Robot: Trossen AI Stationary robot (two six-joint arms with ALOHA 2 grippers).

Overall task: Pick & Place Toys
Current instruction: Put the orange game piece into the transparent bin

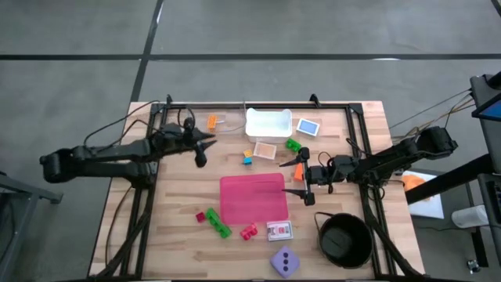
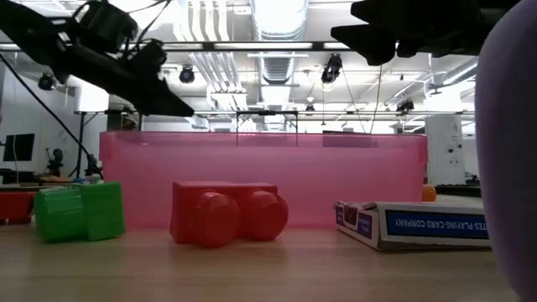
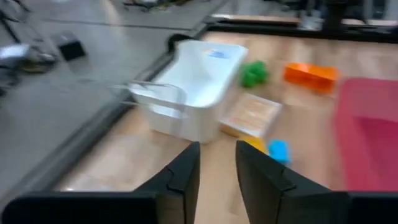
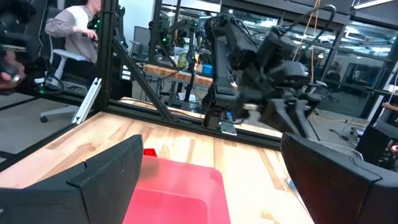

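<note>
Upper left of the high view: left gripper (image 1: 205, 146) hovers w/ fingers nearly together, nothing held. Nearest toys, blue/yellow bricks (image 1: 247, 157), lie just right of it by white tray (image 1: 268, 123). Right gripper (image 1: 300, 178) spread wide, empty, at pink bin (image 1: 252, 197) edge. Recommend: reopen left jaws, centre over brick, descend straight.

Overhead and table-level cameras share the pink bin (image 1: 253, 197).

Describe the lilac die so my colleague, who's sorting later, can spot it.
Start at the pink rectangular bin mid-table and go to the table's near edge, left of the black round bowl. The larger lilac plastic die with dark dots sits there, bigger than any brick.
</note>
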